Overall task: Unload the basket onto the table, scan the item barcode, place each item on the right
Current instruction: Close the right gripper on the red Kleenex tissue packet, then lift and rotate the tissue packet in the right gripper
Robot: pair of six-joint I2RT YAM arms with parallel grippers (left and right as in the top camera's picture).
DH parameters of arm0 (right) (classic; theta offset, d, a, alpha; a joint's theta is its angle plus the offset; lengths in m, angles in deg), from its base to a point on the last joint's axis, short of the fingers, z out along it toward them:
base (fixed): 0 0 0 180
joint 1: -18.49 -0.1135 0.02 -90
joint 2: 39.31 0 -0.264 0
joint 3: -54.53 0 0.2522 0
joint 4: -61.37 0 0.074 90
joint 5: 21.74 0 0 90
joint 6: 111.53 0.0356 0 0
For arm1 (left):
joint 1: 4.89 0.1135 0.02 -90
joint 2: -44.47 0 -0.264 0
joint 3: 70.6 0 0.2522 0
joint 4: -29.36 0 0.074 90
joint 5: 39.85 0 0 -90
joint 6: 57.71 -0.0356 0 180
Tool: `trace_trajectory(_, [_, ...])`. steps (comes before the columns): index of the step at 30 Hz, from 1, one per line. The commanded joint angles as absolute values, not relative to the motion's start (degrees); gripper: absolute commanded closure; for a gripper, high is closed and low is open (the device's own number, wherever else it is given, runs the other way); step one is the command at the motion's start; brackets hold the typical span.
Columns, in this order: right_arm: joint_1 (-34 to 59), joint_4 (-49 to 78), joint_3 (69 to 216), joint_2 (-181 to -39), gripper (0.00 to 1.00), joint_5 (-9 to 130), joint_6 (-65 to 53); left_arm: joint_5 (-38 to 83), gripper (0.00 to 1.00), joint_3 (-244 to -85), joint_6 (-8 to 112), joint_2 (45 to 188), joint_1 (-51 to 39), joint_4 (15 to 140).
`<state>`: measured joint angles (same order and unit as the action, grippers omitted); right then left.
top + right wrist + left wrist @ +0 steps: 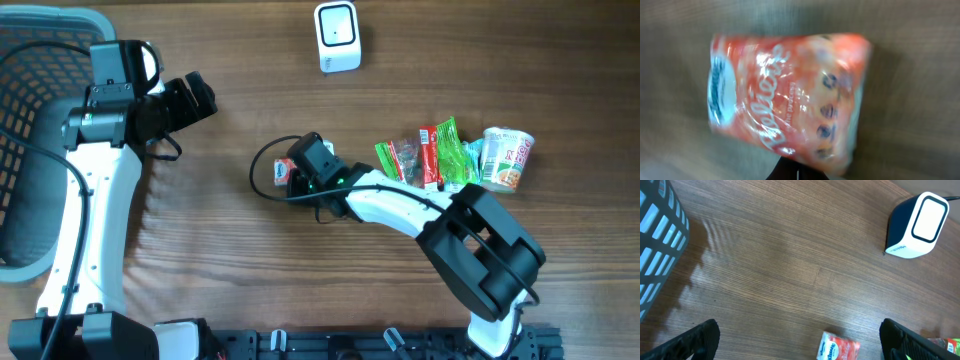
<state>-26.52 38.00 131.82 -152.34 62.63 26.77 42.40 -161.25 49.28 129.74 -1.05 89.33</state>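
The wooden table [230, 260] is filling the overhead frame. A dark mesh basket [20, 200] is sitting at the upper left, with the left arm's cable lying over it. Just to its right, the left gripper [203, 97] is hanging with its claw released and nothing between the fingers. A white scanner [337, 36] is standing at top centre. At right, a noodle cup [506, 158] is lying on its side, closing a row of snack packets [425, 155]. At centre, the right gripper [290, 175] is clenching the edge of the orange packet [785, 95].
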Motion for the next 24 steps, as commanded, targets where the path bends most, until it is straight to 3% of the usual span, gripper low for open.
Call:
trace_trajectory(1, [-26.2, 43.2, 131.2, -154.8, 0.96, 72.6, 18.8, 42.6, 0.0, -161.6, 48.6, 129.3, -0.6, 89.2])
trace_trajectory(6, [-26.2, 50.9, 131.2, -154.8, 0.95, 77.8, 7.4, 42.6, 0.0, -161.6, 48.6, 129.3, -0.6, 89.2])
trace_trajectory(9, [-25.3, 50.2, 131.4, -154.3, 0.68, 77.4, 3.4, 42.6, 0.0, -161.6, 48.6, 129.3, -0.6, 89.2])
trace_trajectory(12, [-23.3, 44.8, 132.6, -150.6, 0.58, 73.1, 2.5, 42.6, 0.0, -161.6, 48.6, 129.3, -0.6, 89.2])
trace_trajectory(14, [-21.7, 40.5, 134.8, -147.2, 0.38, 69.7, 2.4, 42.6, 0.0, -161.6, 48.6, 129.3, -0.6, 89.2])
trace_trajectory(17, [-20.3, 36.0, 138.2, -144.2, 0.21, 64.4, 5.1, 42.6, 0.0, -161.6, 48.6, 129.3, -0.6, 89.2])
trace_trajectory(21, [-21.8, 38.5, 138.8, -145.3, 0.23, 63.9, 20.0, 42.6, 0.0, -161.6, 48.6, 129.3, -0.6, 89.2])
trace_trajectory(24, [-24.8, 40.3, 138.8, -147.4, 0.23, 69.3, 25.0, 42.6, 0.0, -161.6, 48.6, 129.3, -0.6, 89.2])
